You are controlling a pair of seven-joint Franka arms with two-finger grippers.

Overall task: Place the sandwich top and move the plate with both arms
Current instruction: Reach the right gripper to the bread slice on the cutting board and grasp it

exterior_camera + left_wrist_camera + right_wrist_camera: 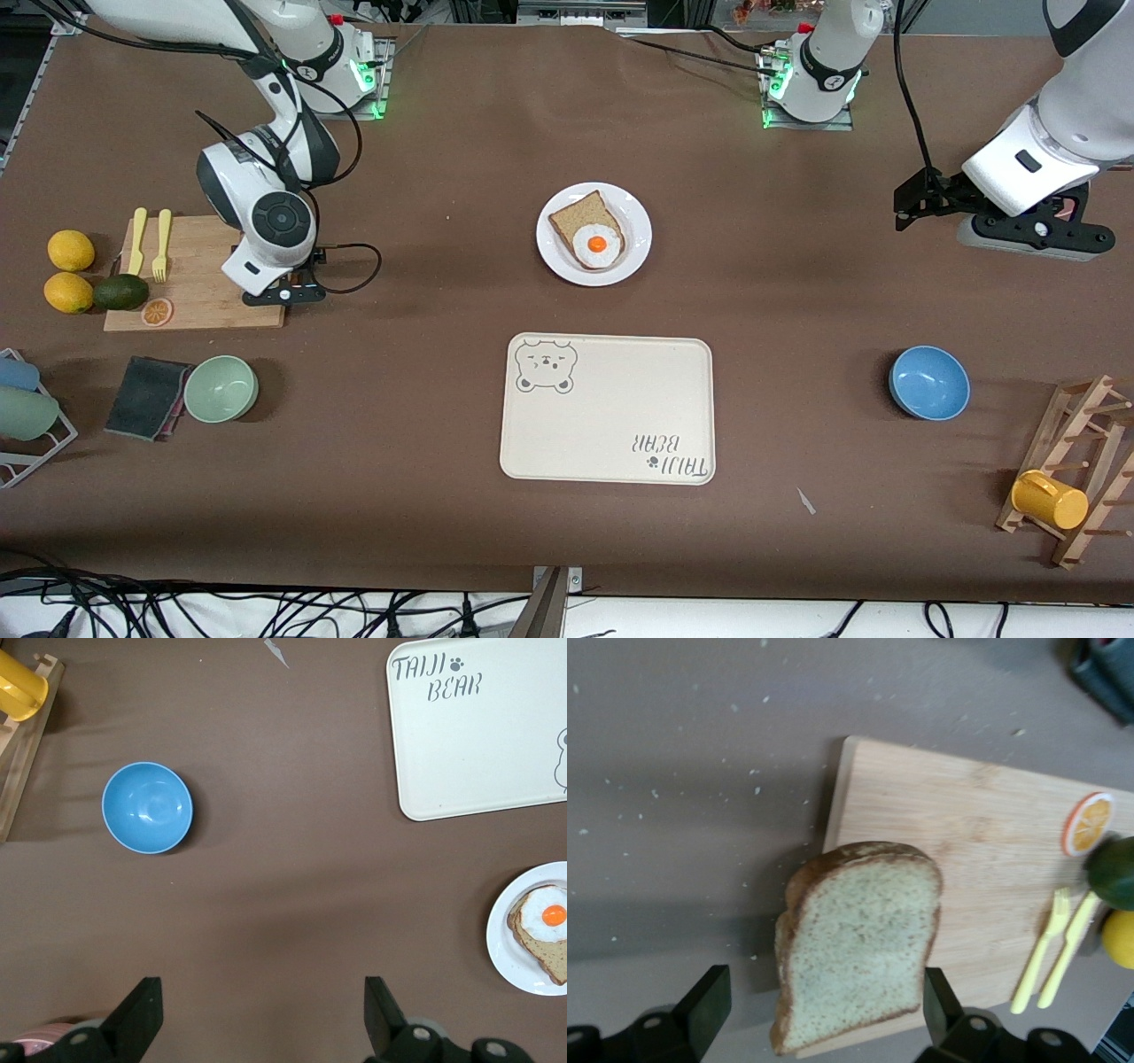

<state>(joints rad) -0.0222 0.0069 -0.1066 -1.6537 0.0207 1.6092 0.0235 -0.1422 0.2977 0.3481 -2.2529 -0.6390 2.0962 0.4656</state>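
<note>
The sandwich top (859,948), a plain pale slice, lies at the edge of the wooden cutting board (966,833) and partly overhangs it. My right gripper (824,1014) is open with its fingers on either side of the slice; one finger is close to the crust, the other stands apart. In the front view the right gripper (283,294) hides the slice. The white plate (640,221) holds a slice bearing a fried egg (595,241) at mid-table. My left gripper (912,206) is open and empty over bare table at the left arm's end; it also shows in the left wrist view (263,1019).
A cream bear tray (611,416) lies nearer the front camera than the plate. A blue bowl (928,383) and a mug rack (1072,470) are at the left arm's end. A green bowl (221,388), a sponge (146,397), lemons (71,250), an avocado (121,291), a fork and a knife are at the right arm's end.
</note>
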